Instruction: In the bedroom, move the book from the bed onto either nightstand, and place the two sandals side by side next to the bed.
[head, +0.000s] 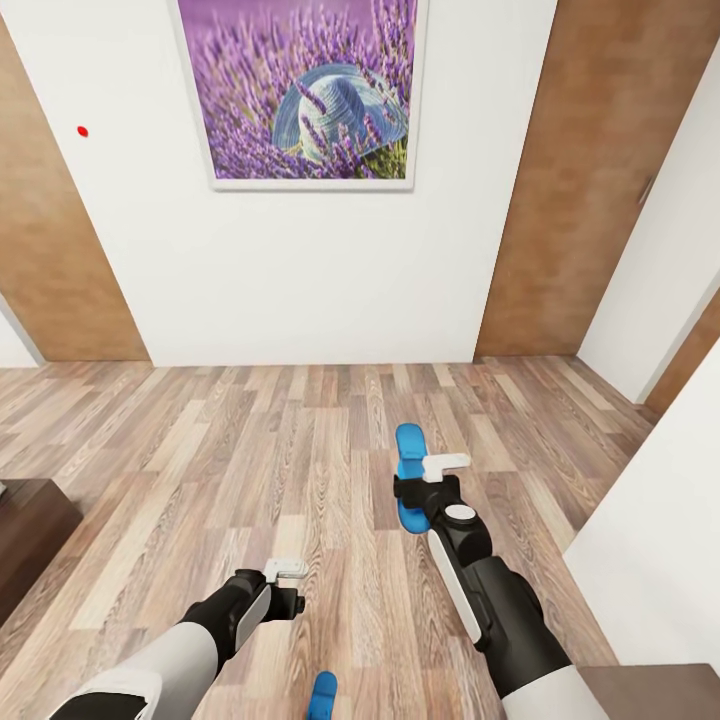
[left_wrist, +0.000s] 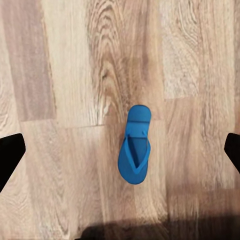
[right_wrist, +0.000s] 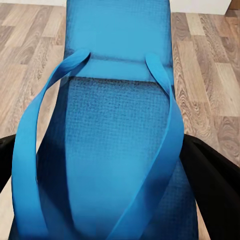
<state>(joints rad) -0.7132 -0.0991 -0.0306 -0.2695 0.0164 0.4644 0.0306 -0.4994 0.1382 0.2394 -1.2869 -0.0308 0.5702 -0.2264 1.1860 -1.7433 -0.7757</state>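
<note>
My right gripper (head: 412, 487) holds one blue sandal (head: 409, 452) between its jaws, above the wood-plank floor (head: 200, 450). In the head view this sandal is at about 5 o'clock from the picture's centre, with its tip pointing toward the white wall (head: 300, 280), and my arm hides its rear half. My right wrist view gives what the head view cannot: the sole (right_wrist: 120, 150) from very close, with a fine woven texture, and two straps (right_wrist: 165, 165) of the same bright blue that run together in a V. My dark fingers (right_wrist: 210, 185) press on both edges of the sole.

My left gripper (head: 290, 588) hangs over the floor at about 7 o'clock with its jaws wide apart, and nothing is between them. The second sandal (head: 323, 693) shows in the head view only as a small blue tip at 6 o'clock, at the lower edge. My left wrist view shows it whole (left_wrist: 135, 145): it lies flat on the planks, an elongated oval, strap side up, well apart from my fingertips (left_wrist: 10, 155).

I can read no writing or brand on the sandals. The framed picture (head: 300, 90) on the wall shows a blue hat among purple lavender, without letters.
</note>
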